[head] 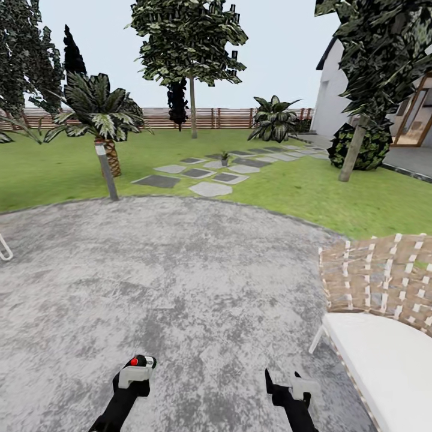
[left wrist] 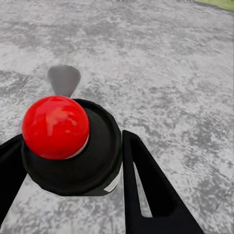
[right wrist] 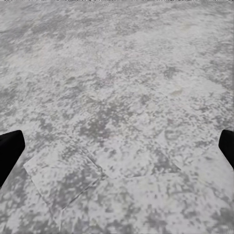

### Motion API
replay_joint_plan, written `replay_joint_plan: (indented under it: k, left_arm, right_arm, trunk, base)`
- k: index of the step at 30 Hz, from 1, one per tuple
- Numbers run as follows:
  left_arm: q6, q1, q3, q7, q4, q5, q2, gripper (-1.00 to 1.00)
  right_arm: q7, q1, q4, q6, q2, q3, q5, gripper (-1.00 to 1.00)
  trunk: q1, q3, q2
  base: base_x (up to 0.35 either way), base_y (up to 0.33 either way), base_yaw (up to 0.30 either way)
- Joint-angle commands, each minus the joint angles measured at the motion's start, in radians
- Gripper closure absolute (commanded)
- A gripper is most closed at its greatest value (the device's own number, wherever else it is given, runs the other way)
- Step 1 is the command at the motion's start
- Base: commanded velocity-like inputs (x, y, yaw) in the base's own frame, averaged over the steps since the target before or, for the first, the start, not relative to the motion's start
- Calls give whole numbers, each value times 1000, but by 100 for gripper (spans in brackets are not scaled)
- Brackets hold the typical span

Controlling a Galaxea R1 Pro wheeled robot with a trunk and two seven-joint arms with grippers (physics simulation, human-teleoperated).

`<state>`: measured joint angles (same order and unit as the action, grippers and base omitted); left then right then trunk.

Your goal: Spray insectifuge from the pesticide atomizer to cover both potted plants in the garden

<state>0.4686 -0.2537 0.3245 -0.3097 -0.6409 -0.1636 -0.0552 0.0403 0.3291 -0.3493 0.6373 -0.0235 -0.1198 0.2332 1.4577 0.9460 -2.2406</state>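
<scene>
My left fingers (left wrist: 146, 190) are clamped around the pesticide atomizer (left wrist: 73, 151); through the left wrist camera I'm looking at its dark round end with a red ball on top, black fingers hugging it on both sides. In the head view the left gripper (head: 137, 373) sits low over the round grey patio (head: 180, 270), the sprayer's white body and red tip poking up out of it. My right gripper (head: 287, 387) is spread wide, and its black fingertips (right wrist: 9, 148) are just peeking in at the two edges of the right wrist view with only mottled paving between them.

Looking outward: patio all around me, a woven chair with a white cushion (head: 384, 312) close on my right. Beyond the patio edge, green lawn (head: 54, 168) and the stepping stones (head: 210, 174), and there's one potted plant (head: 224, 158) sitting small among the stones, well apart from me. A palm (head: 99, 117) stands to the left, a broad-leaved shrub (head: 274, 119) farther back, brown fence (head: 222, 117) behind.
</scene>
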Motion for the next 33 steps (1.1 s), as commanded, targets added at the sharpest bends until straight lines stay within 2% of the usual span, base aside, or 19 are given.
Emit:
replay_joint_plan:
  k: [1, 8, 16, 20, 21, 23, 28, 33]
  left_arm:
    - [4, -1, 8, -7, 0, -10, -2, 100]
    - [10, 0, 8, -6, 27, -11, -1, 100]
    - [56, 1, 11, -1, 40, -10, 3, 100]
    - [59, 1, 67, 44, 14, -8, 7, 100]
    - [58, 1, 86, 47, 0, -8, 14, 100]
    - [58, 0, 100, 48, -11, -8, 28, 100]
    - [58, -1, 104, 48, -15, -8, 35, 100]
    - [58, -1, 95, 45, -6, -13, 32, 100]
  right_arm:
    - [4, 1, 1, 4, 0, -5, 11, -100]
    - [4, 1, 1, 4, 0, -5, 11, -100]
    - [4, 1, 1, 4, 1, -5, 11, -100]
    - [4, 1, 1, 4, 0, -4, 11, -100]
    - [4, 1, 1, 4, 0, -4, 11, -100]
    - [4, 1, 1, 4, 0, -4, 11, -100]
    - [4, 1, 6, 4, 1, -5, 11, -100]
    - [4, 1, 51, 4, -1, -6, 13, -100]
  trunk:
    - [0, 1, 0]
    - [0, 1, 0]
    - [0, 1, 0]
    - [0, 1, 0]
    - [0, 1, 0]
    - [0, 1, 0]
    - [0, 1, 0]
    - [0, 1, 0]
  base:
    - [335, -1, 0]
    - [335, 0, 0]
    - [335, 0, 0]
    - [335, 0, 0]
    - [335, 0, 0]
    - [335, 0, 0]
    - [335, 0, 0]
    - [335, 0, 0]
